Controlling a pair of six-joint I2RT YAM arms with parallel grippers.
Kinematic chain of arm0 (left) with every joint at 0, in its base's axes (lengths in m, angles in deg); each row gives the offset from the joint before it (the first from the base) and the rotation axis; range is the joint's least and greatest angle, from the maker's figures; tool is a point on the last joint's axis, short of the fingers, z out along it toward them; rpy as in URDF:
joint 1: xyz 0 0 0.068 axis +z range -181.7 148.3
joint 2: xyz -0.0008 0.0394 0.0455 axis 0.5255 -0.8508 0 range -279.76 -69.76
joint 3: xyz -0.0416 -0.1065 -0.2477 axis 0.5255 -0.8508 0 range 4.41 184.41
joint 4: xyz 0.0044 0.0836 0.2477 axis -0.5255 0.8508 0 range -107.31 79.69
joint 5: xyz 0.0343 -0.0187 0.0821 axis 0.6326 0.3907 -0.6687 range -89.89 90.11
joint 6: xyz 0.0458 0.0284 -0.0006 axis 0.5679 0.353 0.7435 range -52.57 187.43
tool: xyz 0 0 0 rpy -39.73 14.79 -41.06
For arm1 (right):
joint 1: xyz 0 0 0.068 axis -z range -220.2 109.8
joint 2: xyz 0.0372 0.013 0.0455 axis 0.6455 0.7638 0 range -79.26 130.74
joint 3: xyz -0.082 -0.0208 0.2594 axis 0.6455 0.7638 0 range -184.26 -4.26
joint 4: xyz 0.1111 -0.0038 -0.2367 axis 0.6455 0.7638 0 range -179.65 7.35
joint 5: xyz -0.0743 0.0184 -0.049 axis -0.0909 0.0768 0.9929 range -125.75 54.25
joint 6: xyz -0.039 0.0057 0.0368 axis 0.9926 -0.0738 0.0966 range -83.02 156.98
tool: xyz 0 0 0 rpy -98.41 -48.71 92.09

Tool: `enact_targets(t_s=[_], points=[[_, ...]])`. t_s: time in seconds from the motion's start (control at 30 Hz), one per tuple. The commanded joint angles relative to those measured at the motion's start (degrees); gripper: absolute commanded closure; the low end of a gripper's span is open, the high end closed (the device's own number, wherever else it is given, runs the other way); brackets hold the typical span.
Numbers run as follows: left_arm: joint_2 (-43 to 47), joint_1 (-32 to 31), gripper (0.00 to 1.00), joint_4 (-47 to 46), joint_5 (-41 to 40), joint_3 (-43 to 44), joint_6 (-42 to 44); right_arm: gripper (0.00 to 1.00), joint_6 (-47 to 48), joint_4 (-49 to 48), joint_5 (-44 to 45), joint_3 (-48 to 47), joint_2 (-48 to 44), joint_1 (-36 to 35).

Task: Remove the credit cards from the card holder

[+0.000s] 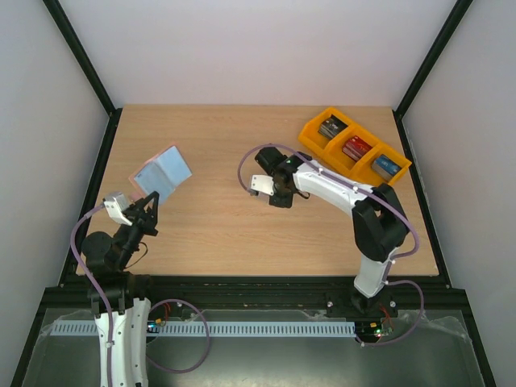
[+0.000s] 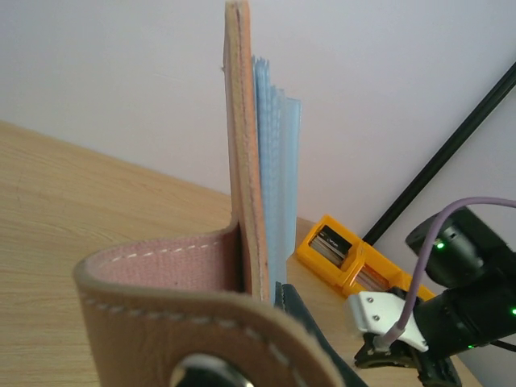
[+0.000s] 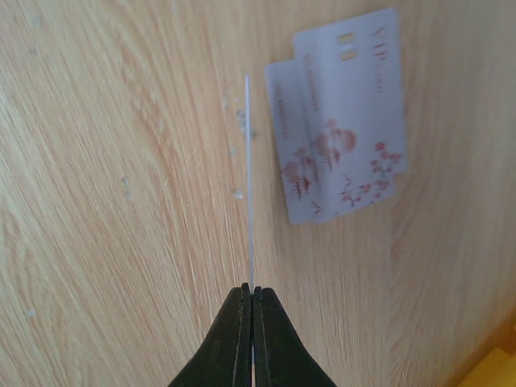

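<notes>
Card holder [image 1: 164,175] hangs above counter [image 1: 218,234] in top view, clamped in left pincer [image 1: 150,200], pockets toward right arm. Left wrist: holder upright, blue pockets fanned for access. Right wrist: right pincer [image 3: 251,310] pinched shut on edge-on card [image 3: 250,177]; two credit cards [image 3: 343,153] lie overlapped below, already out.

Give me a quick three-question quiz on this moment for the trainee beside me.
1. True or false: the left gripper holds the holder.
2. The right gripper is shut on: A the holder; B a card seen edge-on; C nothing.
3. How many cards lie on the table in the right wrist view?
Key: 1 true. 2 B. 3 two, overlapping.
</notes>
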Motion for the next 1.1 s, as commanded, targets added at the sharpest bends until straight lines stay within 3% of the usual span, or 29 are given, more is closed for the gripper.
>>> enact_targets(t_s=[0.0,0.3,1.07], points=[[0.6,0.4,0.98,-1.6,0.9,1.0,0.7,0.99,8.1,3.4,1.8,-4.0,2.2,0.0],[0.6,0.4,0.98,-1.7,1.2,0.9,0.9,0.98,11.7,4.5,-0.3,-7.9,9.1,1.6],[0.2,0.4,0.98,-2.1,1.2,0.8,0.8,0.93,13.1,2.0,0.2,-10.5,14.2,3.9]])
